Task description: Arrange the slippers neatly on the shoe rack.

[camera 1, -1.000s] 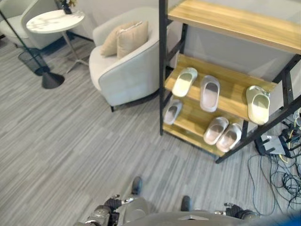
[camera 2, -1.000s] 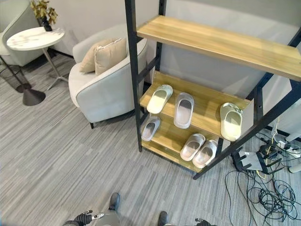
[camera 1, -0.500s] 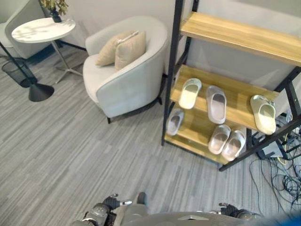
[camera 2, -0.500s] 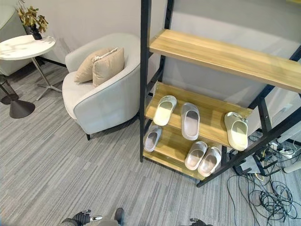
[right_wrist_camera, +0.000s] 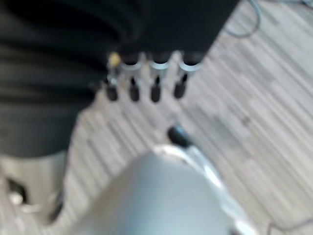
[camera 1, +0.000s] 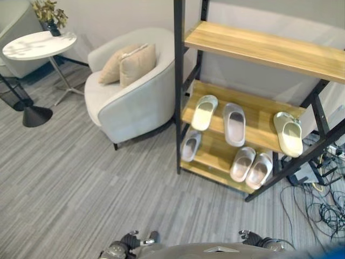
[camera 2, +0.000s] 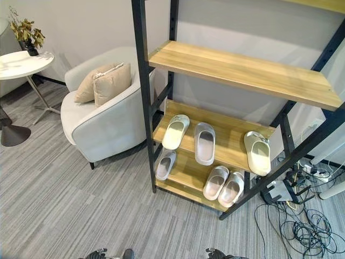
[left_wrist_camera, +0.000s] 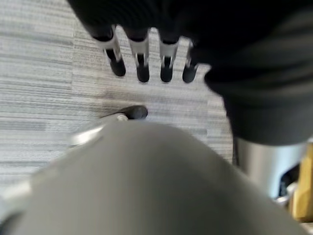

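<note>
So over the last second my camera swings around and both hands shift a little; the slippers [camera 1: 235,123] sit exactly where they were on the rack [camera 2: 237,141], three on the middle shelf and three on the bottom one at centre right of the frame. Both hands hang low at the bottom edge, left hand [left_wrist_camera: 142,54] and right hand [right_wrist_camera: 144,73] with fingers straight, slightly apart, holding nothing. I reckon no arranging has started, I'm just lining up on the rack.

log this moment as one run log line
phase: standing before rack | left hand: open, empty | right hand: open, empty | black-framed wooden shoe rack: six pale slippers on lower two shelves
</note>
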